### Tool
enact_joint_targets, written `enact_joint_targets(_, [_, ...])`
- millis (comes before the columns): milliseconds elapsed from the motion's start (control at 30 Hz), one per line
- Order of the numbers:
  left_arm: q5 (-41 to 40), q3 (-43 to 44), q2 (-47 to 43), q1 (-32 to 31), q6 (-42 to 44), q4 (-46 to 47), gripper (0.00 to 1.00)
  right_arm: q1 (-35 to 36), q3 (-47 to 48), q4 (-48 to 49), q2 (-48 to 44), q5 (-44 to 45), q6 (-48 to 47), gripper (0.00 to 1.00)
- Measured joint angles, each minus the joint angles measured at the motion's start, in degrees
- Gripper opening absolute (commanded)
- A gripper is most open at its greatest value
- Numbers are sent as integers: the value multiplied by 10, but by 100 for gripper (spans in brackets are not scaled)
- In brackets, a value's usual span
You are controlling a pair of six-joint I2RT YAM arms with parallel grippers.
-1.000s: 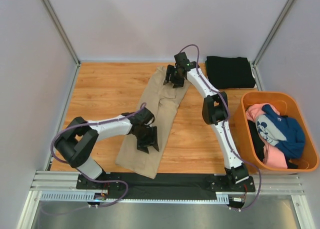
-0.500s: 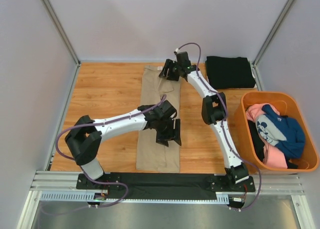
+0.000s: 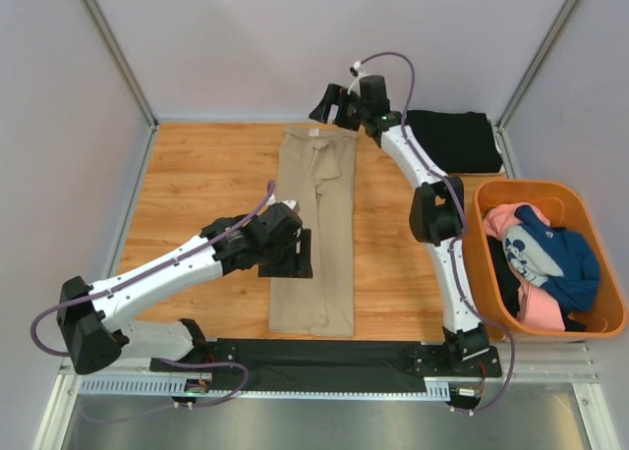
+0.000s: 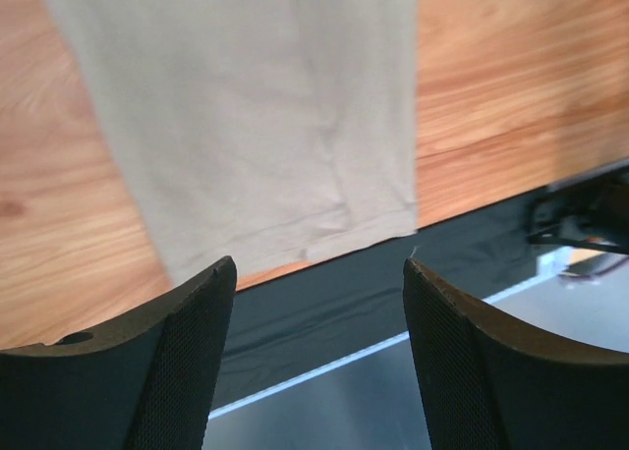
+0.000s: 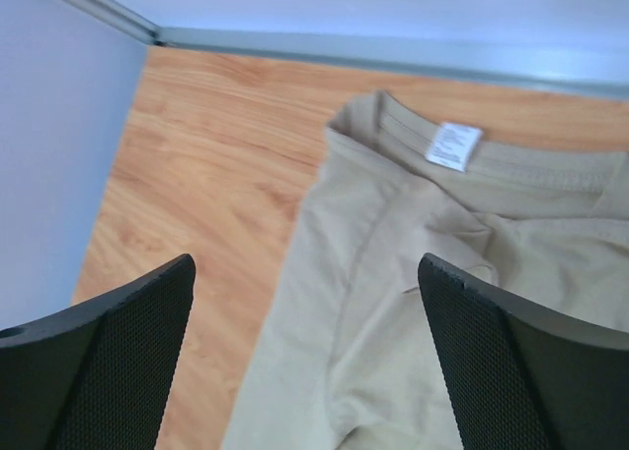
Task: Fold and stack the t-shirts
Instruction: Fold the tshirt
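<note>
Centre of the surface [image 3: 197, 175]: I see the tan t-shirt [image 3: 316, 224] lying flat as one long narrow strip, running from far side to near side.
Tan t-shirt, far end: collar [image 5: 393, 116] points at the back wall, white label [image 5: 453, 145] showing inside it; right wrist view shows soft creases below the collar.
Tan t-shirt, near end: hem [image 4: 324, 224] lies just short of the black mat [image 3: 324, 352] along the near edge; left wrist view has it fairly flat with a few wrinkles.
Left pincer [image 3: 295, 256]: over the strip's left edge, nearer the hem than the collar. Fingers spread, nothing between them in the wrist view [image 4: 319, 268]. I can't tell if it touches the cloth.
Right pincer [image 3: 329, 108]: at the far end, just beyond the collar. Released, fingers wide apart, no cloth in them [image 5: 305, 260]; I read it as hanging above the shirt, not on it.
Black t-shirt [image 3: 452, 140]: folded into a neat rectangle in the far right corner, apart from the tan one, with the right arm crossing between them.
Orange tub [image 3: 550, 185]: right of the surface, beside the right arm.
Tub contents: pink t-shirt [image 3: 503, 217] and blue cartoon-print t-shirt [image 3: 550, 253] bunched together, unfolded, blue on top of pink; some dark cloth along the tub's left wall, I can't tell what it is.
</note>
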Motion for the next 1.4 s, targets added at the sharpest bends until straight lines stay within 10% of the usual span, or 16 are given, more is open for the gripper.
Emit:
enact_joint_targets(200, [-26, -112, -94, 0, -8, -23, 76, 5, -158, -24, -267, 1, -19, 99])
enact_joint_targets(400, [-28, -193, -196, 0, -30, -29, 76, 63, -578, 7, -703, 72, -12, 97])
enact_joint_targets(600, [-18, -268, -232, 0, -45, -18, 76, 203, -914, -49, -932, 167, 73, 93])
enact_joint_targets(967, [25, -398, -260, 0, -68, 56, 74, 446, -1176, -132, -1019, 280, 276, 79])
enact_joint_targets(1400, [51, -446, -273, -1, -90, 135, 73, 489, -1208, 2, -928, 288, 355, 57])
